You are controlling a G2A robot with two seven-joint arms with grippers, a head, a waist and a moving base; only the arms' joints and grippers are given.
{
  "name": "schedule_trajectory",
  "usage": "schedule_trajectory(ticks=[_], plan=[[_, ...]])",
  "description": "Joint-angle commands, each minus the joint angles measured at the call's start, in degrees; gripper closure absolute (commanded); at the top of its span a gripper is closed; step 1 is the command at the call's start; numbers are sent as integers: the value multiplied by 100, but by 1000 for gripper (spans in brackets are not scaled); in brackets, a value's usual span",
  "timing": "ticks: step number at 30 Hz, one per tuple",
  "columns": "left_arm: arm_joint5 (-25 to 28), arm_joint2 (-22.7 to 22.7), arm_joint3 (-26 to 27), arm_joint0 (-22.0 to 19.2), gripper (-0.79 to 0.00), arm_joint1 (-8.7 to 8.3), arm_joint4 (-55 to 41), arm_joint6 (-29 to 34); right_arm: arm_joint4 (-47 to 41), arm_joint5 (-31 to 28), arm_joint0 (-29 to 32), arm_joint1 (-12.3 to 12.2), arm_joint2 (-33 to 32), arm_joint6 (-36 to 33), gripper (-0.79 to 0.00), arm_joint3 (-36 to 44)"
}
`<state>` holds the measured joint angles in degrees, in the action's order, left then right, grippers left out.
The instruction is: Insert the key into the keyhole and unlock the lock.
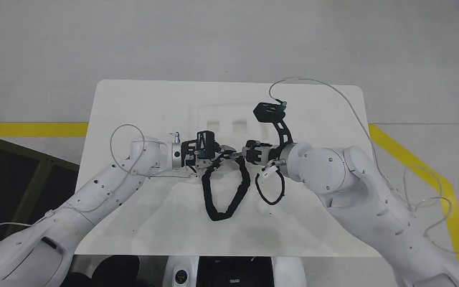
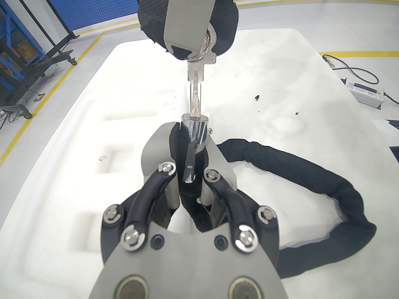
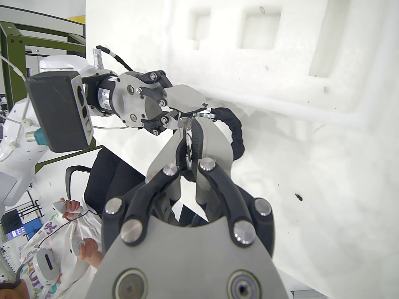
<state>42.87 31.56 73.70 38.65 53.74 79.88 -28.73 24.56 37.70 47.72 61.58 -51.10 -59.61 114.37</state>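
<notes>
My left gripper point(image 2: 190, 140) is shut on the chrome lock cylinder point(image 2: 194, 132) of a black fabric-sleeved chain lock point(image 2: 314, 175). The chain point(image 1: 224, 192) hangs in a loop down onto the white table point(image 1: 143, 100). My right gripper point(image 3: 187, 135) is shut on the key point(image 2: 196, 91), gripping its head and ring. The key's blade tip sits in the keyhole at the cylinder's top, most of the blade still outside. In the top view both grippers point(image 1: 233, 154) meet tip to tip above the table's middle.
A white foam tray point(image 3: 280, 26) with several rectangular recesses lies on the table beyond the grippers. A second small black loop point(image 1: 270, 188) hangs under the right wrist. Small dark specks point(image 2: 257, 97) dot the tabletop.
</notes>
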Motion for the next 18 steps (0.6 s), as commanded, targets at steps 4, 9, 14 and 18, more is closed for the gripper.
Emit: schedule_trajectory(ticks=[4,9,14,18], plan=[[0,0,0,0,0,0,0,0,-127,-182,104,-7,-99,22,0,-11],[0,0,0,0,0,0,0,0,-193,-194,167,7,-110,95,-105,-52],[-7,30,-47,15,0,-11,-18,-32,-376,-297,224,26,-208,265,-277,-46],[-5,175,-7,181,0,-70,112,-99,-590,-238,187,75,-193,409,-357,80]])
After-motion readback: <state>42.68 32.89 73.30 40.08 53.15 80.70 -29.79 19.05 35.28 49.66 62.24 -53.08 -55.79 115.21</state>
